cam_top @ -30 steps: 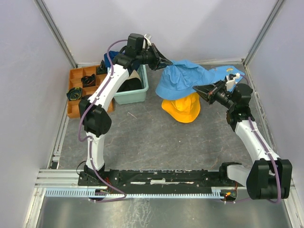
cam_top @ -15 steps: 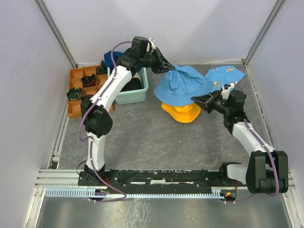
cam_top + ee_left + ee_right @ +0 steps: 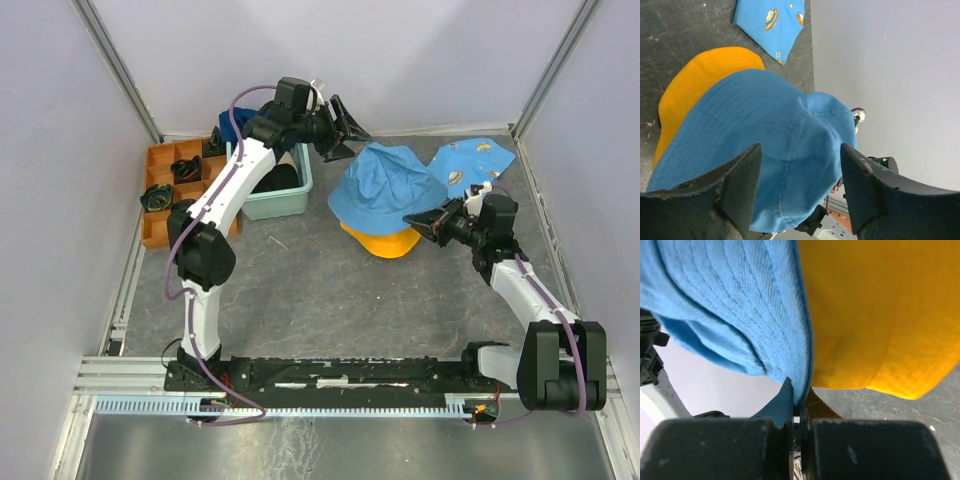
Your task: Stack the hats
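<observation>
The light blue hat [image 3: 385, 185] lies crown-up over the yellow-orange hat [image 3: 385, 243], whose brim shows beneath at the front. My left gripper [image 3: 352, 138] hovers open just behind and left of the blue hat [image 3: 765, 145], with nothing between its fingers; the yellow-orange hat [image 3: 695, 85] shows beyond. My right gripper [image 3: 412, 220] is shut on the blue hat's right brim [image 3: 730, 295], pressed against the yellow-orange hat [image 3: 880, 310], jaws [image 3: 800, 410] pinched on the fabric edge. A black hat [image 3: 272, 180] lies in the tub, partly hidden by the left arm.
The mint-green tub [image 3: 290, 205] stands left of the stack, with dark blue fabric [image 3: 227, 125] behind it. An orange divided tray [image 3: 160, 215] with small dark items sits at the far left. A printed light-blue cloth [image 3: 478, 160] lies flat at the back right.
My left gripper opened and let go of the light blue hat, which dropped over the yellow-orange hat. My right gripper moved down and left, still gripping the brim.
</observation>
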